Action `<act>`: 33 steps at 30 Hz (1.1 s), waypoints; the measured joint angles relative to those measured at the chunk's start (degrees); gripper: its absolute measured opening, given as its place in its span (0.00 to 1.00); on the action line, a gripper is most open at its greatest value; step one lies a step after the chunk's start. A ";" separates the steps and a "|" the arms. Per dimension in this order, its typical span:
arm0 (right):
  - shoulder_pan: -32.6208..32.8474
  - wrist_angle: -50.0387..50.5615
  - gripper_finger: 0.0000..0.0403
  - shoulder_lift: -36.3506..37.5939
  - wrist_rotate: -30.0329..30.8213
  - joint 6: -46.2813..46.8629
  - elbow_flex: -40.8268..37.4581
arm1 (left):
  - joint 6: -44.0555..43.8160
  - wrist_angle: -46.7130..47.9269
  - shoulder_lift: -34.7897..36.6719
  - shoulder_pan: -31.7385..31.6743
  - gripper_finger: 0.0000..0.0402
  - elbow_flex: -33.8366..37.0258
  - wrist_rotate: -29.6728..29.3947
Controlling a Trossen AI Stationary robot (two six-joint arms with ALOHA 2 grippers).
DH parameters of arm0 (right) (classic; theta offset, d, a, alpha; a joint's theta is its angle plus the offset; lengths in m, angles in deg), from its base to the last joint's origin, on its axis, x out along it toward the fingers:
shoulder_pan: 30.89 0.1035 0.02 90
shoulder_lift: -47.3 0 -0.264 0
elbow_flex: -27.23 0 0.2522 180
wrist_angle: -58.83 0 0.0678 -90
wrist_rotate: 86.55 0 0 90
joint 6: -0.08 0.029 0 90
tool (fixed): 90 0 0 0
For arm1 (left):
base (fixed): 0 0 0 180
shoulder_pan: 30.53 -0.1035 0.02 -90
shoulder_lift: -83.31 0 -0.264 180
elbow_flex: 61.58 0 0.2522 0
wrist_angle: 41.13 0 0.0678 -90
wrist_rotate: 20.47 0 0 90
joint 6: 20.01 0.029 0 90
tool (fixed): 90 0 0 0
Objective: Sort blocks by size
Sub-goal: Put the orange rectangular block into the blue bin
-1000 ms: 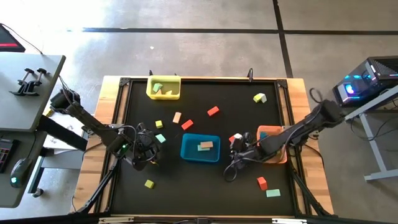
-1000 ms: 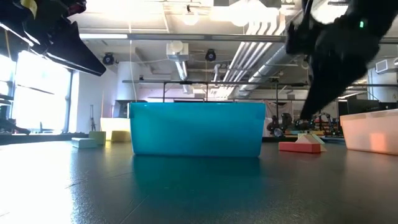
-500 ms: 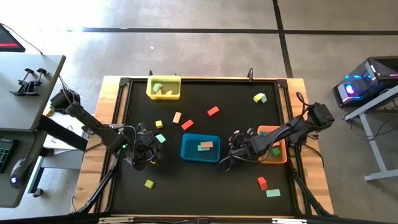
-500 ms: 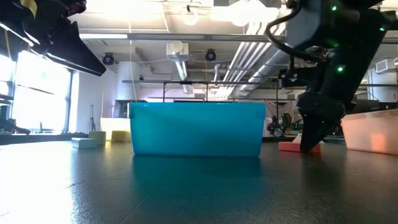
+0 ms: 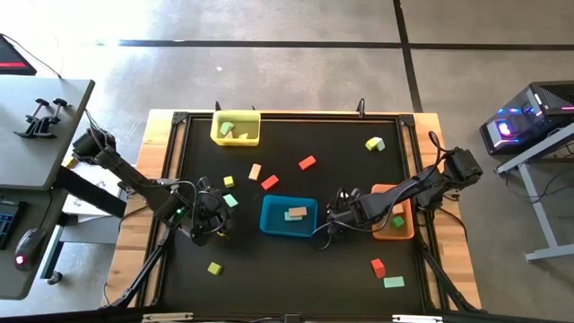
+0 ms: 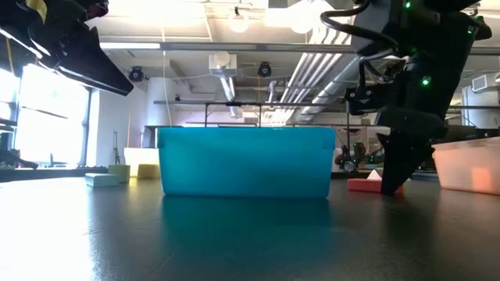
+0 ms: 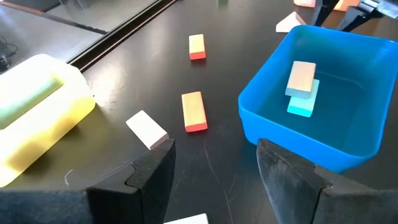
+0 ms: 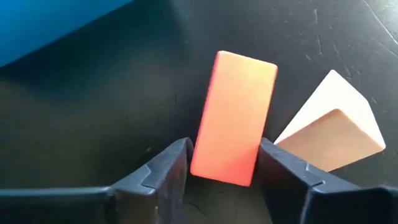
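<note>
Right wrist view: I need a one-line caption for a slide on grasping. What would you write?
Right gripper closing around a red-orange block on the black table, a tan block lying just beside it.

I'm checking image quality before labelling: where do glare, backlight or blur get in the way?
Low view: bright windows and ceiling lights behind leave the right gripper a dark silhouette; the table shows sheen. Right wrist view: the red block between the fingers is crisp. Left wrist view: the yellow tray looks washed out, the blue tray clear.
</note>
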 joint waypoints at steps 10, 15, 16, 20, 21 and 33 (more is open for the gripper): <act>-0.46 -0.02 0.34 0.22 2.78 -0.65 0.01 | 0.00 0.02 0.00 0.00 0.53 0.00 -0.02; 0.55 0.13 0.32 3.18 5.96 -1.06 -0.20 | 0.00 0.00 0.00 0.00 0.53 0.00 -0.02; 0.81 0.11 0.32 4.26 7.24 -0.92 -0.20 | 0.00 0.02 0.00 0.00 0.53 0.00 -0.02; 1.91 -0.27 0.32 9.10 12.25 -0.73 -0.20 | 0.02 -0.01 0.00 0.00 0.53 0.00 -0.03; 2.13 -0.82 0.32 10.32 13.48 -0.77 -0.20 | 0.01 -0.03 0.00 0.00 0.53 0.00 -0.02; -1.20 -32.55 0.32 11.66 2.09 -22.69 -0.09 | 0.02 -0.20 0.00 0.00 0.53 0.00 -0.04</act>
